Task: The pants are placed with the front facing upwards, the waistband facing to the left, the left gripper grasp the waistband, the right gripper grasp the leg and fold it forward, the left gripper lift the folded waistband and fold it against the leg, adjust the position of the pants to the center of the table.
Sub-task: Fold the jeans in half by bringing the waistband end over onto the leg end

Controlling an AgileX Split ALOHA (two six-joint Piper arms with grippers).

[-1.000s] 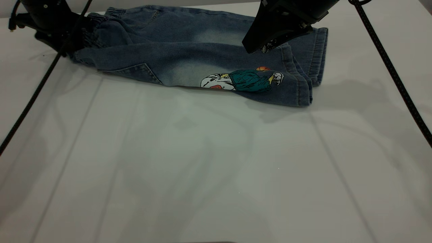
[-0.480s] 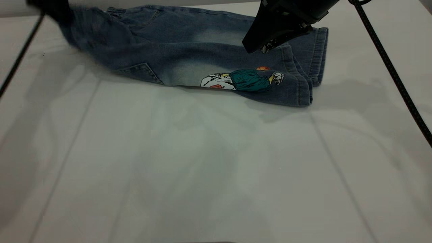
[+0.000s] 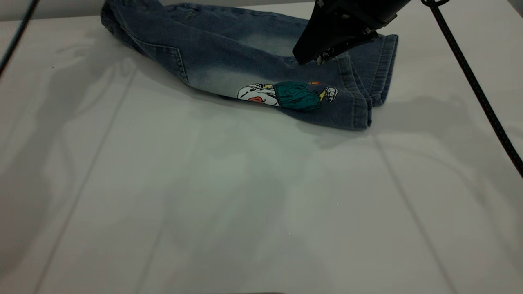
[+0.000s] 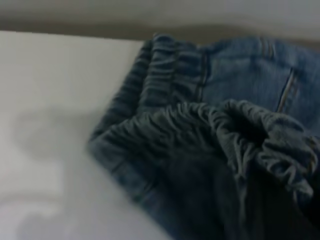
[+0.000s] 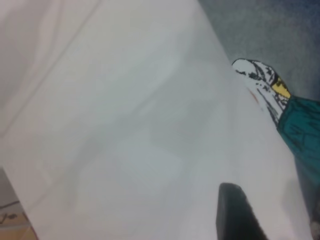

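The blue denim pants (image 3: 229,61) lie folded lengthwise at the far side of the table, with a cartoon print (image 3: 286,94) near the hems (image 3: 367,106) on the right. The elastic waistband (image 3: 112,12) hangs raised off the table at the far left, running past the top of the exterior view. My left gripper (image 4: 260,205) is out of the exterior view. In its wrist view the gathered waistband (image 4: 220,130) bunches right at its dark jaws, held. My right gripper (image 3: 314,61) hovers just above the leg near the hems, open and empty; one finger (image 5: 235,215) shows over bare table.
The white table (image 3: 245,196) stretches wide in front of the pants. Black cables cross the far left (image 3: 16,36) and right (image 3: 478,90) sides. The table's back edge runs just behind the pants.
The left gripper has risen out of the exterior view, carrying the waistband up and rightward. The left part of the pants has left the table. The right gripper has stayed put.
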